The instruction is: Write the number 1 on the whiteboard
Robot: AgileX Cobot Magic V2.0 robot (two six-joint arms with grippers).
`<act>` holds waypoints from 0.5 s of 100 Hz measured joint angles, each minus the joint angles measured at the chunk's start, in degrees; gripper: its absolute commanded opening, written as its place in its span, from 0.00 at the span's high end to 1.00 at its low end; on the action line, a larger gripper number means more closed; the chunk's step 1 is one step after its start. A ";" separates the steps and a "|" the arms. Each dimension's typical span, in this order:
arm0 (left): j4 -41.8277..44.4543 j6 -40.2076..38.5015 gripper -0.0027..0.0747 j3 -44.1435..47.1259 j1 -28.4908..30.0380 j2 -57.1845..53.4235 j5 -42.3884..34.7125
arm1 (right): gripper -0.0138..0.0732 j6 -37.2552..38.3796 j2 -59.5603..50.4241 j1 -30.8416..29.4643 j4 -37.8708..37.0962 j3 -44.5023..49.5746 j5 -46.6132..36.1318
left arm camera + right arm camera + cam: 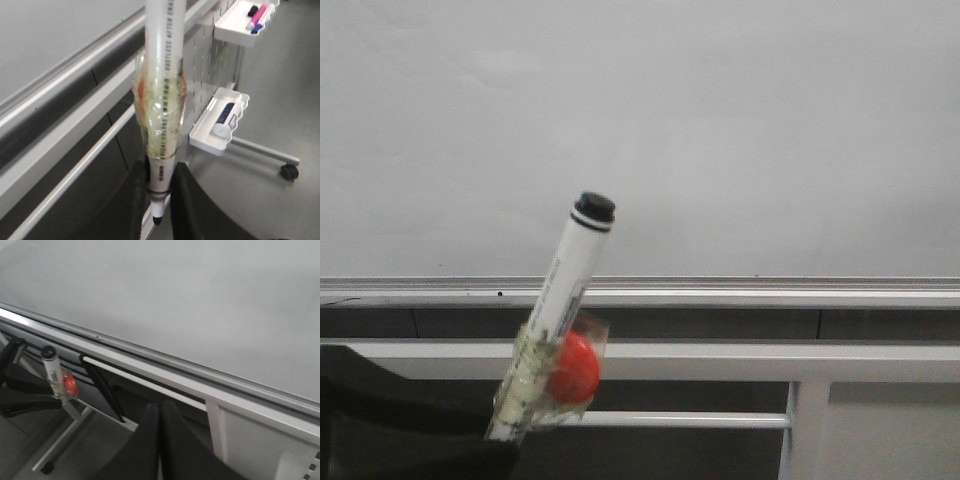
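Below the whiteboard (640,130), near its bottom rail's left part, the left tool (159,200) was clamped on a taped marker (560,300), writing tip down. Board was blank; no number 1 yet. Risk: tape could slip. Right wrist view alone showed right tool (159,440), fingers together, empty. Left wrist view alone showed trays (220,130).

floor: grey (280,100) | white frame bars (720,360) | pegboard trays (220,125) | caster, likely black (289,171)
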 measured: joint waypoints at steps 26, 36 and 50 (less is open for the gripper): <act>6.50 0.00 0.99 -5.80 0.00 -1.05 11.96 | 0.90 -3.48 3.94 0.00 3.60 -0.13 2.44; 9.14 0.00 0.99 -8.61 0.00 -4.58 19.52 | 0.90 -3.48 3.99 0.00 3.73 -0.13 3.62; 12.36 0.00 0.99 -14.10 0.00 -11.67 38.24 | 0.90 -3.75 3.99 0.00 3.85 -0.13 4.48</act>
